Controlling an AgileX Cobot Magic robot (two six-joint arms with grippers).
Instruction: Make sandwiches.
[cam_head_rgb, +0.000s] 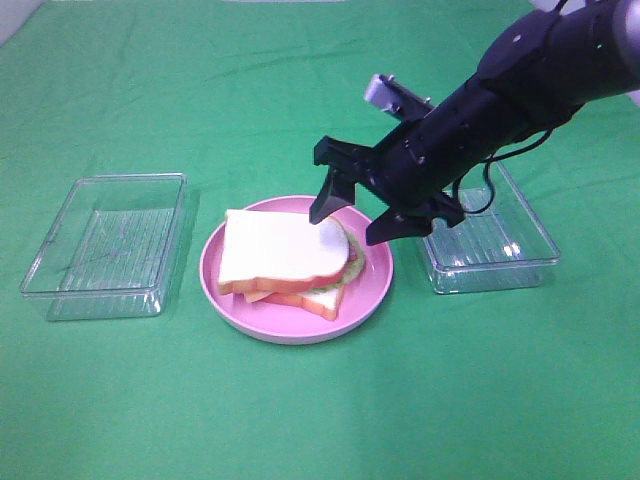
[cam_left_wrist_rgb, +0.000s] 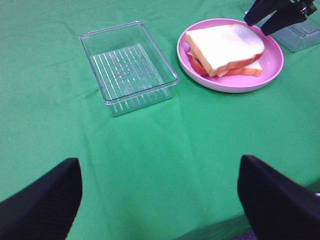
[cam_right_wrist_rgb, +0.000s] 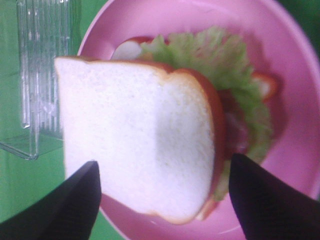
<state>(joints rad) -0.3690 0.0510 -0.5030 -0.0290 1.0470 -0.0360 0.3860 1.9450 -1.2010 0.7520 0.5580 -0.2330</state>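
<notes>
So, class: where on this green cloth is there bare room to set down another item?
Free: the wide green cloth in front of the round pink plate, and the stretch behind it. Both clear rectangular plastic trays look unfilled. Crowded: the plate, filled by the stacked sandwich, with the open right gripper above its edge.

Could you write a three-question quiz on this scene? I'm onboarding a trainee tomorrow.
1. True or false: the top bread slice sits squarely over the layers beneath.
2. Which pincer hangs over the pink plate: A left, B right?
3. Fill in: the leaf poking out beside the top slice is ___.

Key
1. False; it is skewed, and the lettuce and lower bread slice show past it.
2. B; the right pincer is open, clear of the bread.
3. Lettuce.
</notes>
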